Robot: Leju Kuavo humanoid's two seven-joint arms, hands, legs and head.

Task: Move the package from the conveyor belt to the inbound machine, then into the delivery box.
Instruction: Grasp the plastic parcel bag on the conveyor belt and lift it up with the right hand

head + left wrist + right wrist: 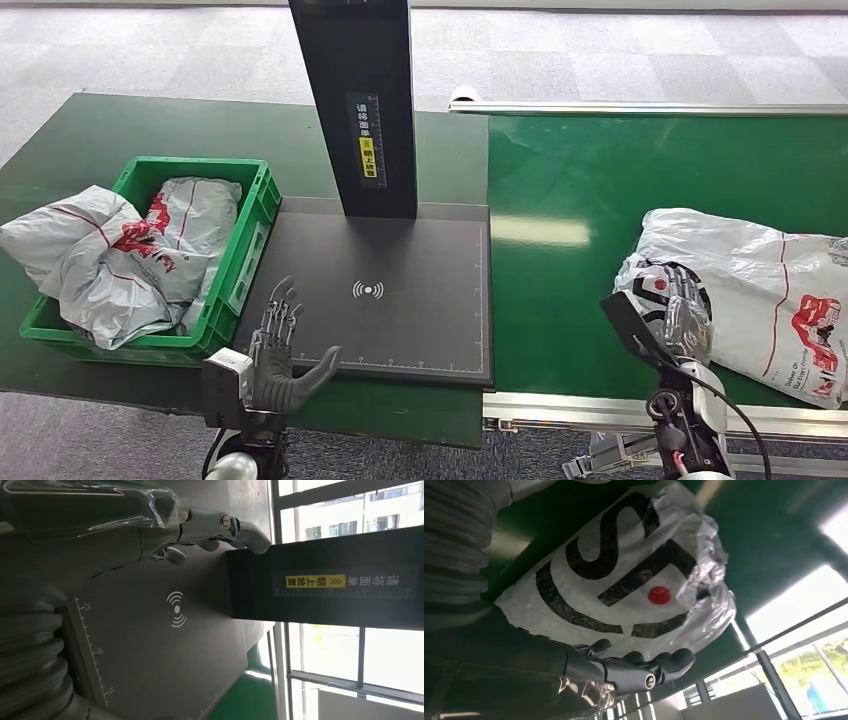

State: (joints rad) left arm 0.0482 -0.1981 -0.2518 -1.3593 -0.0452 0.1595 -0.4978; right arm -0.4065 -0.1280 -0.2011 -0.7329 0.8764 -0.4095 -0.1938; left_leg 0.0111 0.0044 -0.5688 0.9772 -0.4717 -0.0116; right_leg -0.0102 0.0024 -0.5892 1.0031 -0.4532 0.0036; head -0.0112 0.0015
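A crumpled white plastic package [770,290] with red and black print lies on the green conveyor belt [600,180] at the right. My right hand [680,310] lies against the package's left end, fingers stretched out along it and not closed around it. In the right wrist view the fingers [644,672] run beside the package [624,565]. The black inbound machine plate [410,330] lies in the middle, with its dark column [360,100] behind. My left hand [282,345] hovers open over the plate's front left corner, holding nothing. The green delivery box [255,215] stands at the left.
Two similar white packages [120,260] fill the green box and spill over its left rim. A metal rail [600,410] borders the belt's near edge. In the left wrist view my left hand [150,525] reaches over the plate [150,650] toward the column [325,585].
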